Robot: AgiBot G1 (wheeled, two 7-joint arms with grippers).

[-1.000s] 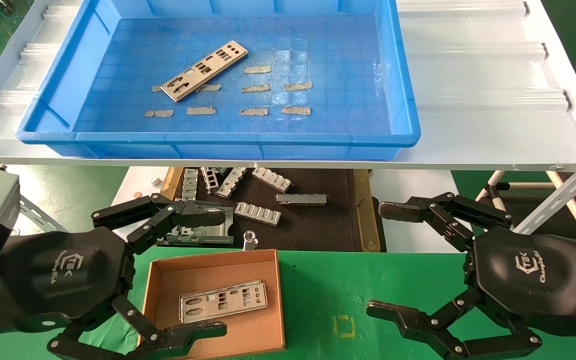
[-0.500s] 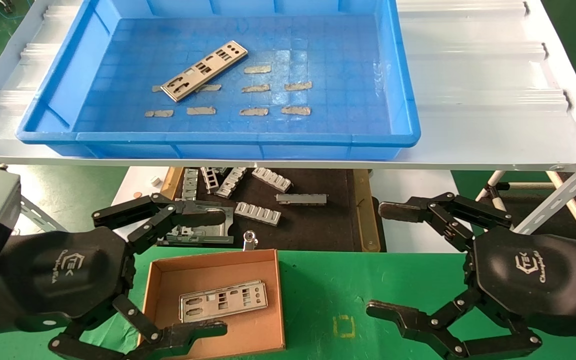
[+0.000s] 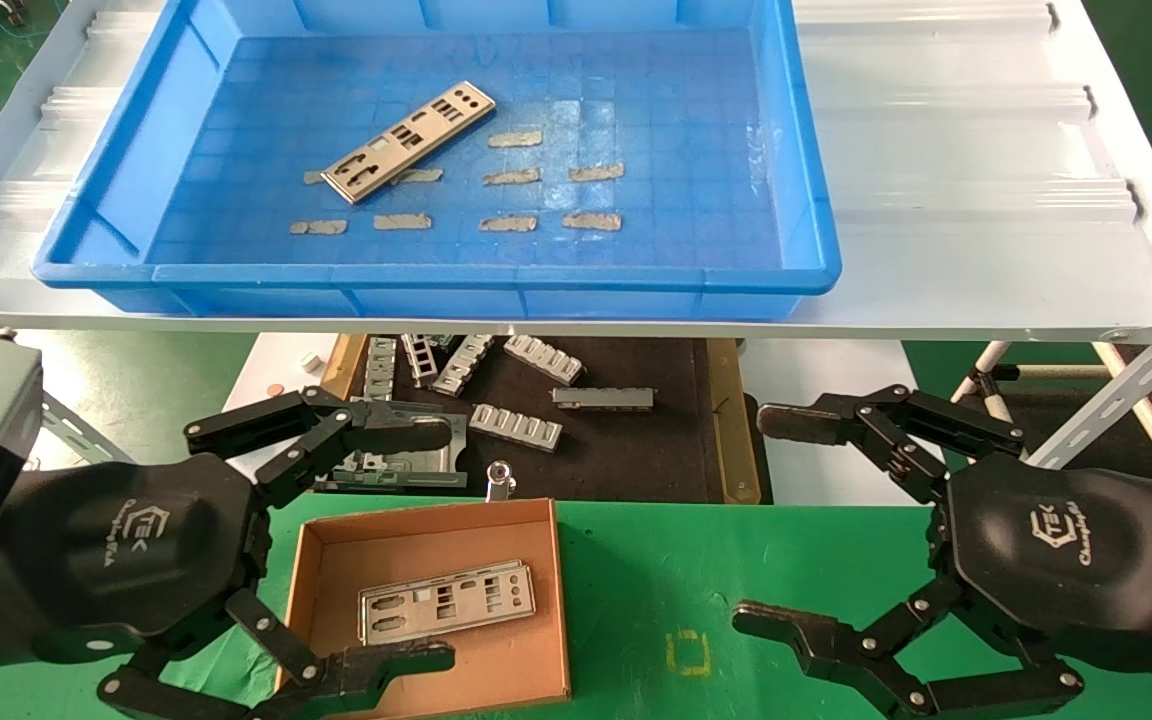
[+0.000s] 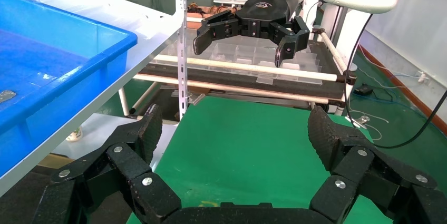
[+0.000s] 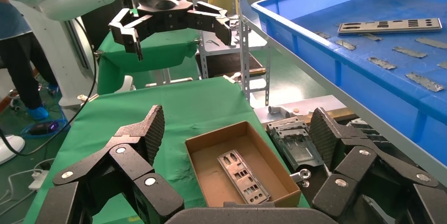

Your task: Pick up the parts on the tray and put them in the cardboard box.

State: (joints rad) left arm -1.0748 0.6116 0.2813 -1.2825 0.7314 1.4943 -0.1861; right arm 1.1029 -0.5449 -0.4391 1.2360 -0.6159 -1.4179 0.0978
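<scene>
Green counter [image 3: 636,580] carries the cardboard box [image 3: 536,610], one part [image 3: 447,600] flat inside. Beyond the box, the tray [image 3: 806,180] holds one plate [image 3: 408,141]. My left hand [image 3: 406,545] spans the box, fingers apart, empty. My right hand [image 3: 766,520] idles beside the box, fingers apart.

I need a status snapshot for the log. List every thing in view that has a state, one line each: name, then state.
Left gripper: open, empty, above the box's left side.
Right gripper: open, empty, over the green cloth.
Plate in the tray: lying flat, slantwise, not yet picked.
Plate in the box: lying flat on the floor of the box.
Cardboard box: open-topped, upright.
Blue tray: level on the white shelf, holding one plate and tape scraps.
</scene>
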